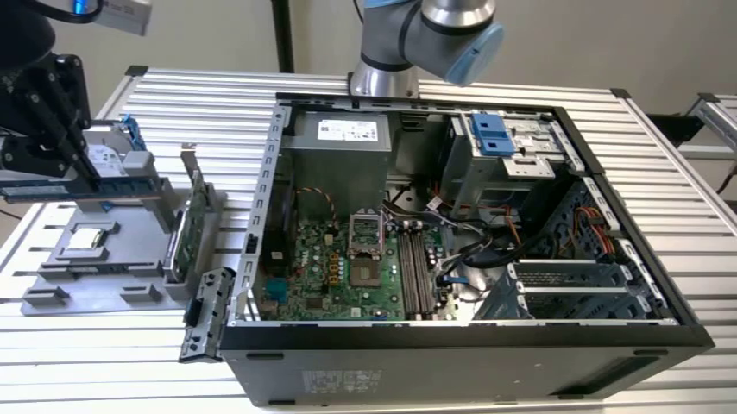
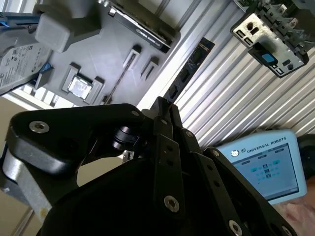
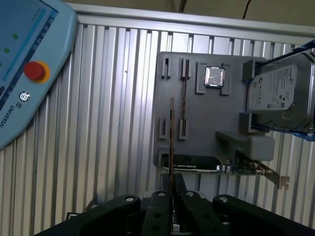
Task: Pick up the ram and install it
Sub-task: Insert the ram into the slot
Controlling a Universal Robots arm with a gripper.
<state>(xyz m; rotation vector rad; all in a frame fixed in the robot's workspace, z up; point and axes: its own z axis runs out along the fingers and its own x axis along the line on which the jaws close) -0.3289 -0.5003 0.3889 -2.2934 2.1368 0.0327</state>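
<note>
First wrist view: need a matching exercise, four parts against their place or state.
Things:
1. ram
2. hard drive
3. processor chip
4. expansion card

Places or states:
A. flat in a square pocket of the grey tray
B. silver, with blue rails
C. seen edge-on, clamped in the gripper
D. along the tray's edge, metal bracket at one end

Pairs: 1-C, 2-B, 3-A, 4-D.

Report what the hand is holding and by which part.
The hand is shut on the ram, pinching it near its middle. One end of the stick juts out past the fingertips, as both wrist views show.
</note>
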